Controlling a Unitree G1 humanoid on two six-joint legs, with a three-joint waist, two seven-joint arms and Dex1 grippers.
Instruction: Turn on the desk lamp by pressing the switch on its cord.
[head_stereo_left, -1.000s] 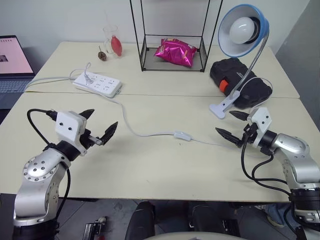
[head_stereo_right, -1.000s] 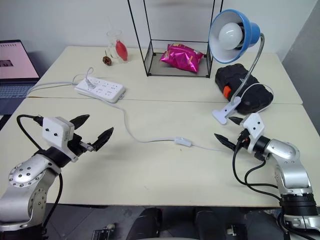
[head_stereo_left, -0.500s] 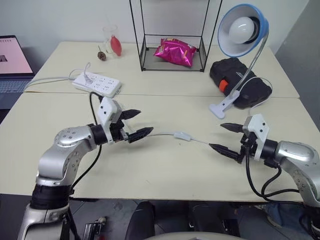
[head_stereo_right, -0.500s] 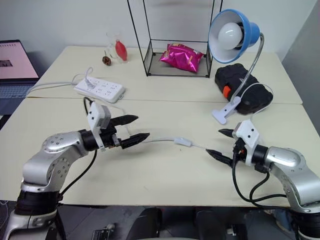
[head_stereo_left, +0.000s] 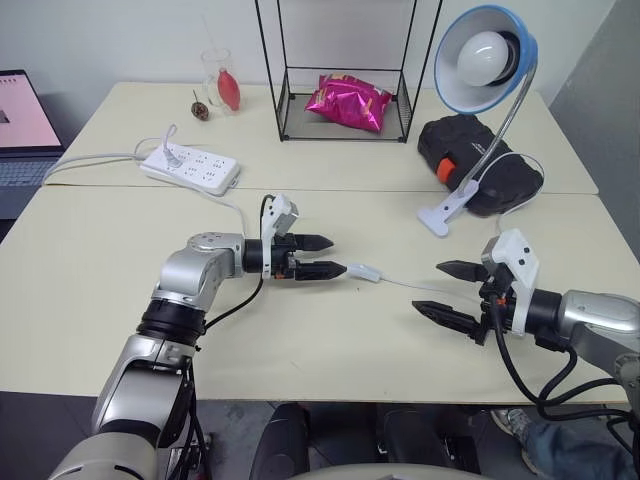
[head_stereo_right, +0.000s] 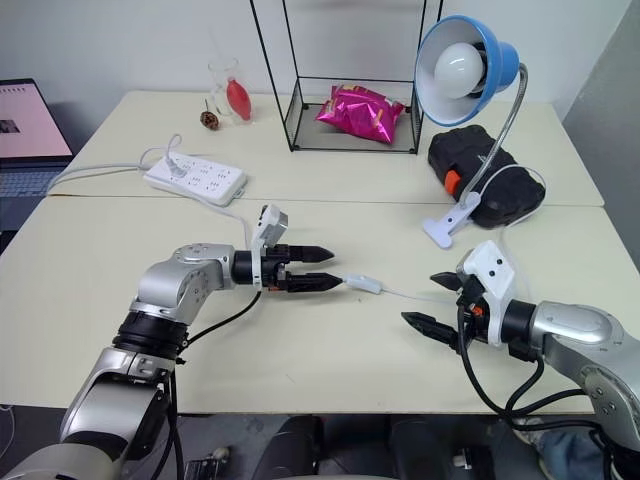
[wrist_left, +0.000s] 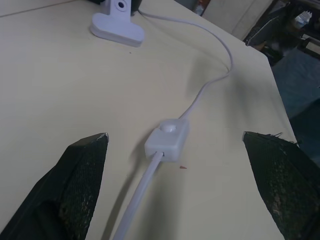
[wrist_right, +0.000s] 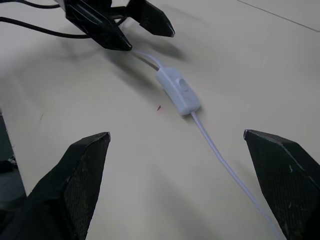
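At centre of the cream table (head_stereo_left: 330, 330): left gripper (head_stereo_left: 322, 257), two black fingers parted, grasping nothing, lying nearly level with tips just beside the switch (head_stereo_left: 366, 271), a small white oblong inline unit with a round button on top. Fingers straddle the thin white cord (head_stereo_left: 408, 285) feeding in from the near side, apparently lined up to steady or press the unit.

Opposite side: right gripper (head_stereo_left: 451, 291), fingers likewise spread and empty, aimed back along the cord toward the switch, near it but apart; likely poised for the press.

Farther out: desk lamp (head_stereo_left: 485, 58), blue round shade, white bulb unlit, silver gooseneck, white clip base standing on the table.

Beyond:
- black case with orange catch (head_stereo_left: 480, 166), behind the lamp base
- white power strip (head_stereo_left: 190, 167)
- black wire frame (head_stereo_left: 345, 70) enclosing a pink foil packet (head_stereo_left: 348, 102)
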